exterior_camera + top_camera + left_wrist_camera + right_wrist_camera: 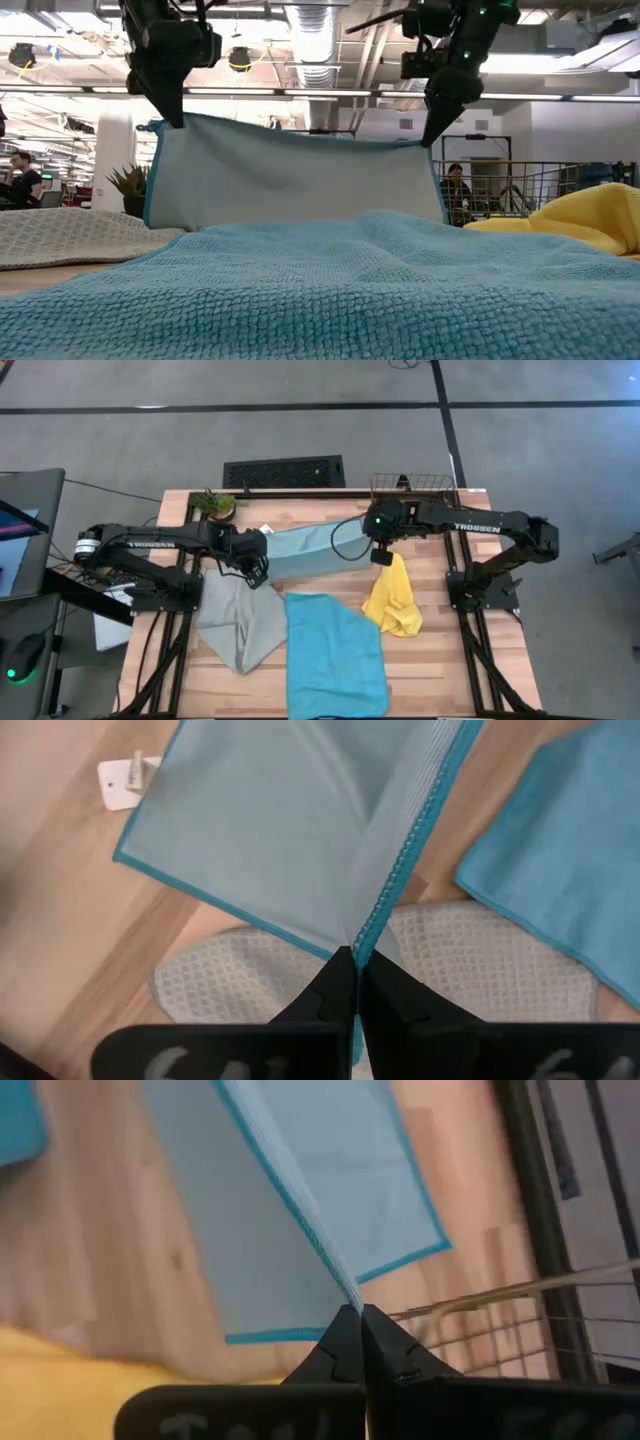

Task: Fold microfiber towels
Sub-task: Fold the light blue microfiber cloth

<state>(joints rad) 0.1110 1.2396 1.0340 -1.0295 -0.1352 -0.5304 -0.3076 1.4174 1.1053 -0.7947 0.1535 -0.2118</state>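
The wooden desk (440,660) carries a cyan towel (335,655) at the near middle, a grey-green towel (235,625) to its left and a smaller yellow towel (392,600) to its right. Farther back, the pale blue towel (290,180) hangs stretched above the desk, the left hand (172,118) and right hand (430,135) each clamped on an upper corner.

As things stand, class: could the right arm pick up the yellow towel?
Probably not yet. The right pincer is shut on a corner of the pale blue towel, held up jointly with the left pincer. The yellow towel lies uncovered just beneath it, so release comes first.
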